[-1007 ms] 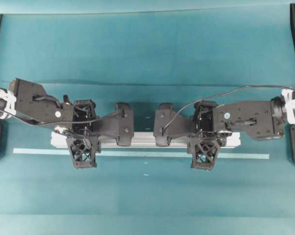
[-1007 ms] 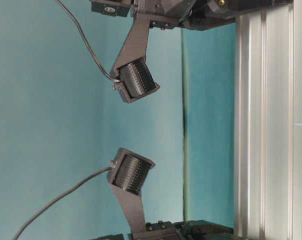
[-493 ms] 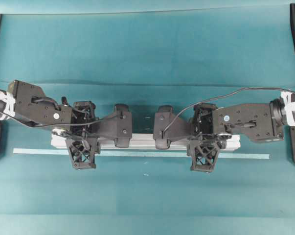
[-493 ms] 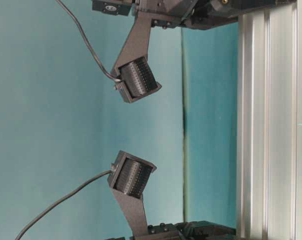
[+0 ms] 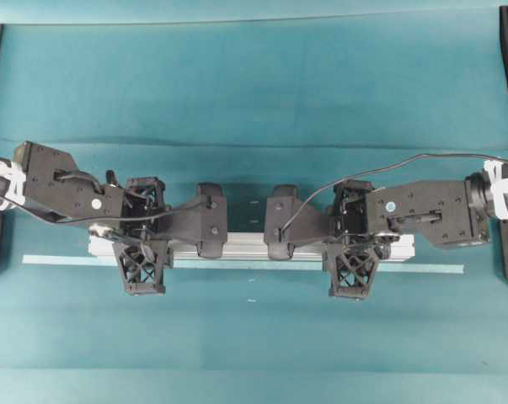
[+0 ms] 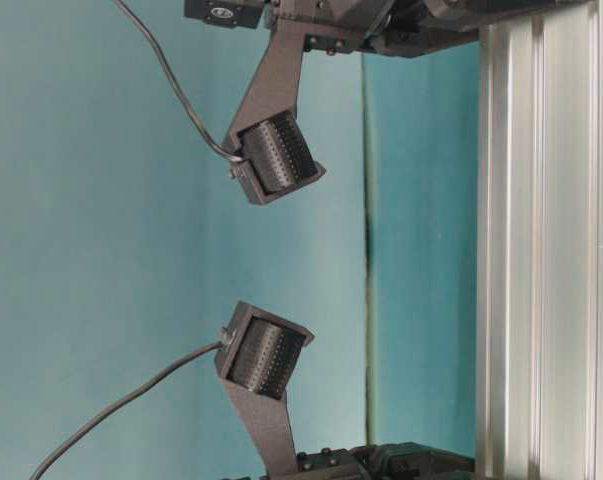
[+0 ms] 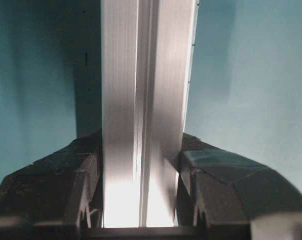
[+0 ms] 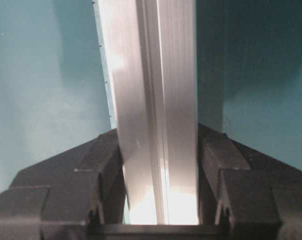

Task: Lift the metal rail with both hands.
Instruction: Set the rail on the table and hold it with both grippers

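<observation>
Since a sec ago the rail has crept toward the tape strip in the overhead view, but no lift looks underway, w/ both ends level. Left gripper and right gripper each clamp the rail's sides, one per end. Rail: straight silver aluminium, lengthwise grooves, glossy. Fingers: black lattice, triangular. Table: matte teal.

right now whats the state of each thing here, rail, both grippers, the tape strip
metal rail: level, clamped near each end, running between the fingers in both wrist views
left gripper: shut on the metal rail
right gripper: shut on the metal rail
tape strip: flat on the teal table, untouched, alongside the rail in the overhead view
</observation>
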{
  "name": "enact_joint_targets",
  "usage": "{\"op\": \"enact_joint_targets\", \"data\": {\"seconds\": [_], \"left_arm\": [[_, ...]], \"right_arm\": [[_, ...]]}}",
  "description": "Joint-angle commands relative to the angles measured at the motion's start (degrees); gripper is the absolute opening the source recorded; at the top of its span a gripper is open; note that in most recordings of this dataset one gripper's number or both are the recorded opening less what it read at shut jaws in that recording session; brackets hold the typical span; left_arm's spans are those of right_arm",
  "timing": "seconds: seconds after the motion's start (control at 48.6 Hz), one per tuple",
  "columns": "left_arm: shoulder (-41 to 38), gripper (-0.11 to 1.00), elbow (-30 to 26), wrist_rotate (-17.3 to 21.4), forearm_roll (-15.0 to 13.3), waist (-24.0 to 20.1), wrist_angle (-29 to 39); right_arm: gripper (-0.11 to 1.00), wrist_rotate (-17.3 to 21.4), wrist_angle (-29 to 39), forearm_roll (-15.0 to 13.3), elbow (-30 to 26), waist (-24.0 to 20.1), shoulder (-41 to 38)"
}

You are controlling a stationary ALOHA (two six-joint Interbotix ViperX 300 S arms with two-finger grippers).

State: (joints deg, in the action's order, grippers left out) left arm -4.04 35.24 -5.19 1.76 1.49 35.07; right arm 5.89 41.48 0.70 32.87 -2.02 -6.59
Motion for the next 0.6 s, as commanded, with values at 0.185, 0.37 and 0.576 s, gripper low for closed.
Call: {"op": "enact_joint_targets", "data": {"seconds": [0.185,0.37,0.576], "left_arm": [[0.1,0.29,0.3,-0.5,-0.3,0.6,-4.2],[0.1,0.29,0.5,-0.3,-0.3,0.6,-6.8],[0.3,0.29,1.1,-0.1,-0.3,0.6,-6.9]], "right_arm": [[0.38,0.7,-1.6,0.3,-0.9,-0.4,0.3],[0.38,0.8,-2.3,0.3,-0.3,-0.4,0.3],[0.38,0.7,-2.7,0.4,-0.1,-0.4,0.3]]}}
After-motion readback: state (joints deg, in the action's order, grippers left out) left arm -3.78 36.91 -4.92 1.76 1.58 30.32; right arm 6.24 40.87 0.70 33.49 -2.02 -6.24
